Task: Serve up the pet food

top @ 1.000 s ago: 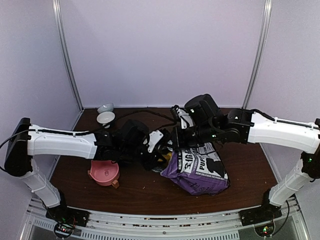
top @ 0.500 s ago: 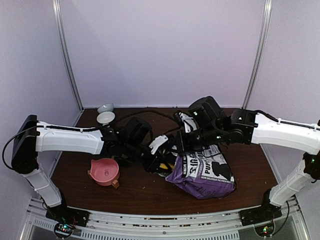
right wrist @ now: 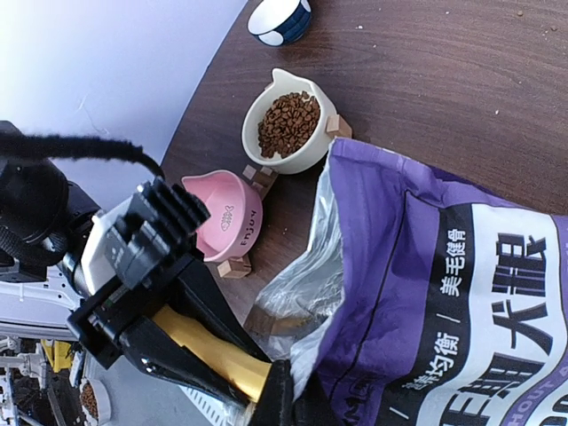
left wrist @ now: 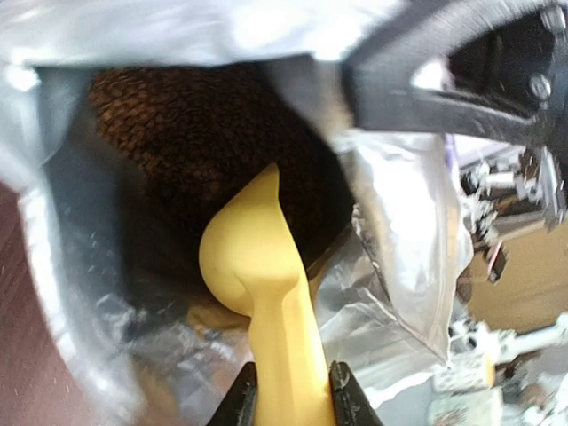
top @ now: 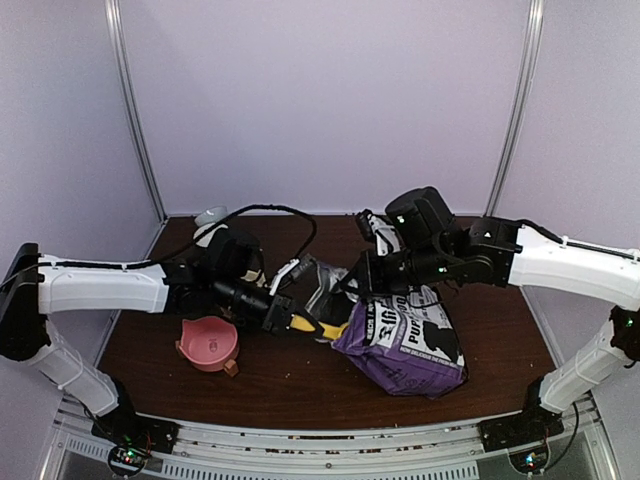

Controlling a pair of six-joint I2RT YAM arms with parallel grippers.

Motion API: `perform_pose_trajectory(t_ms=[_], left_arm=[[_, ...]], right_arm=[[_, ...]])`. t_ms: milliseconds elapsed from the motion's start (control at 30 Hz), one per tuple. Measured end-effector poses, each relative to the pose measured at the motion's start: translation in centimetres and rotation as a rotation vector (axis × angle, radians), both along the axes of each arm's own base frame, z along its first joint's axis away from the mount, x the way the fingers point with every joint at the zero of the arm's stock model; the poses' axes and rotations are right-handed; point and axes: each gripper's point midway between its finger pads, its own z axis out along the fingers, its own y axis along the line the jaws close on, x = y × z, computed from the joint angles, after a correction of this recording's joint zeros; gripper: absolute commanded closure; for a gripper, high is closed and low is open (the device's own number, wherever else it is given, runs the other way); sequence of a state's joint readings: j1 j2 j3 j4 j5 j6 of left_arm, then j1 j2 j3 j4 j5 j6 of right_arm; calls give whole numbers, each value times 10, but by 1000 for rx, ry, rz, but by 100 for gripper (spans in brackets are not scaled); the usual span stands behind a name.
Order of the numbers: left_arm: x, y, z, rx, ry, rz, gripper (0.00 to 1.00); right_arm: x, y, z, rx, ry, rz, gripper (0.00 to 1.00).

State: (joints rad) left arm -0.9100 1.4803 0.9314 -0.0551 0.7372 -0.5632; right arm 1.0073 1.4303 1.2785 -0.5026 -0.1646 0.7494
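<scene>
Kibble heap inside bag I see only by left wrist; left pincer grips scoop, right pincer pinches bag; four bowls.

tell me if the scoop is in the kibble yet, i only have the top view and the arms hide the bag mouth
observer: Left wrist view: the scoop is inside the bag mouth, its tip against the kibble heap; no kibble shows on it.
operator: is the bag mouth held open
observer: Right wrist view: the right gripper is pinched shut on the bag's lip.
operator: any bowl filled already
observer: Right wrist view: the white bowl holds kibble.
</scene>
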Motion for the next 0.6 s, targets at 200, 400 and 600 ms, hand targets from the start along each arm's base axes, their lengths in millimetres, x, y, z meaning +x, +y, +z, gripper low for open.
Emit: perform_pose_trajectory(t_ms=[200,400,600], left_arm=[[14,17,9,-12,161,142,100],[31,40,17,-45,291,299,100],[37,56,27,-108,370,396,100]], right_arm=[[3,-5,6,19,-15,-25,100],[4,-7,8,23,-25,-35,100],[6,-9,9,28,-29,-44,100]])
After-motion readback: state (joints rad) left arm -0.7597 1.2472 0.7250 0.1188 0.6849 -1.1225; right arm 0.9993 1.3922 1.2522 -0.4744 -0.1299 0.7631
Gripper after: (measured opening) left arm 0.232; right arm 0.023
